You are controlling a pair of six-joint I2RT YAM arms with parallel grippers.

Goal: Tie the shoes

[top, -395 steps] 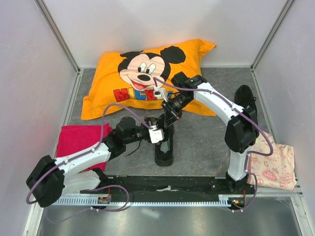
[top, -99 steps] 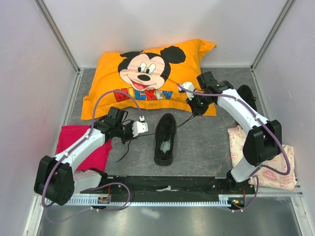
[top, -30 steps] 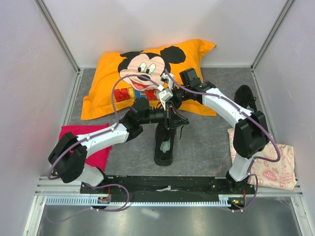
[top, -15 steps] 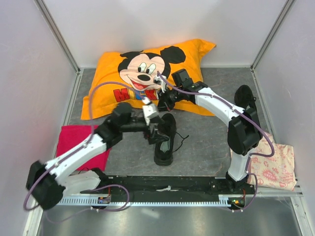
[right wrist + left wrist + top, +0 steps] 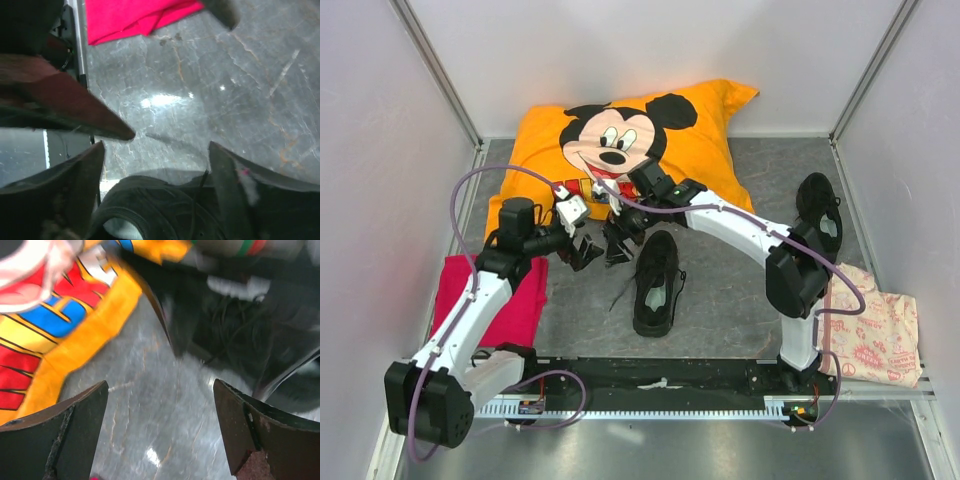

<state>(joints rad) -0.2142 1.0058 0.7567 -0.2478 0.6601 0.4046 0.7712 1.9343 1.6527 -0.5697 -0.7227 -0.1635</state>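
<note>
I am watching one shoe (image 5: 657, 283) lying mid-floor (image 5: 730, 290), with a loose lace (image 5: 619, 296) trailing off its left side. The second shoe (image 5: 818, 205) is sitting well apart, near the right wall. Both grippers are hanging close together just left of the middle shoe's far end, by the pillow's (image 5: 620, 150) near edge. The left gripper (image 5: 585, 250) is showing its fingers (image 5: 75, 440) spread wide, with only bare floor between them. The right gripper (image 5: 615, 243) is also standing with fingers (image 5: 55, 200) apart and holding nothing, the shoe's dark rim showing just below them in its wrist view. A red cloth (image 5: 490, 300) is lying under the left arm.
</note>
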